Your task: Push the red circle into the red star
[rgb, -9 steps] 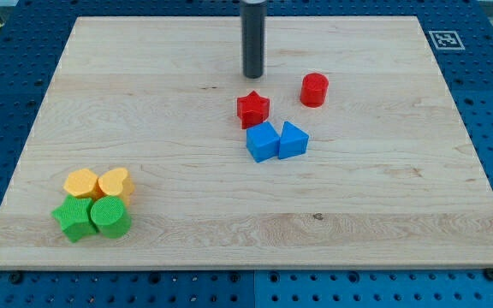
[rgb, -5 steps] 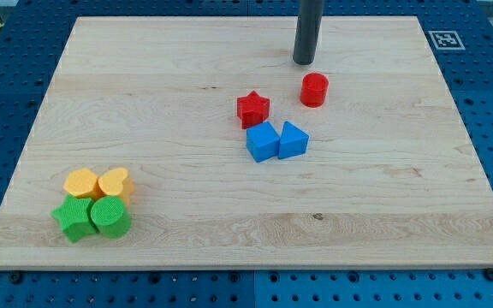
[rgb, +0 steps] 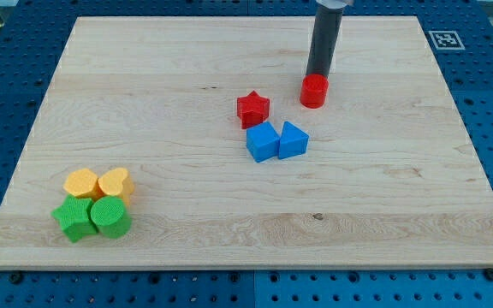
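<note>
The red circle [rgb: 313, 91], a short cylinder, stands right of the board's middle, toward the view's top. The red star [rgb: 252, 109] lies a short gap to its left and slightly lower. My tip [rgb: 318, 77] is at the circle's upper edge, just above it in the view and a little to its right, touching or nearly touching it. The rod rises out of the view's top.
A blue cube [rgb: 262, 142] and a blue triangular block [rgb: 294, 139] sit touching just below the red star. At lower left, two yellow blocks [rgb: 98, 183] and two green blocks [rgb: 92, 218] form a tight cluster. The wooden board [rgb: 187, 239] lies on a blue pegboard.
My tip has moved from above the red star rightward to the red circle's upper edge. No block has visibly moved.
</note>
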### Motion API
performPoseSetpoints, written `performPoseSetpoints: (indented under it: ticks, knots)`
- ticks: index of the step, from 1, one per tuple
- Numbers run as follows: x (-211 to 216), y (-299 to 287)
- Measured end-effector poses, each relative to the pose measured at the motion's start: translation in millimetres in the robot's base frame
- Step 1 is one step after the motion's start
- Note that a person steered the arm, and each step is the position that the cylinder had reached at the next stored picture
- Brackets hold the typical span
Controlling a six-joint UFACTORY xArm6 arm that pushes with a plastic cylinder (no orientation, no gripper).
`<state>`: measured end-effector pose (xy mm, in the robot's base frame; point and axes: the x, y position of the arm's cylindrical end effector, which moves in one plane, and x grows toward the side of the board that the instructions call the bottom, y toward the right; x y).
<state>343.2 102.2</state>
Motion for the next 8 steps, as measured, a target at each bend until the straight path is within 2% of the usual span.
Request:
performPoseSetpoints:
  ticks: [2,3,4,6,8]
  knots:
    - [4,0]
    - [25,0]
    - [27,0]
    - [27,26]
    - [49,30]
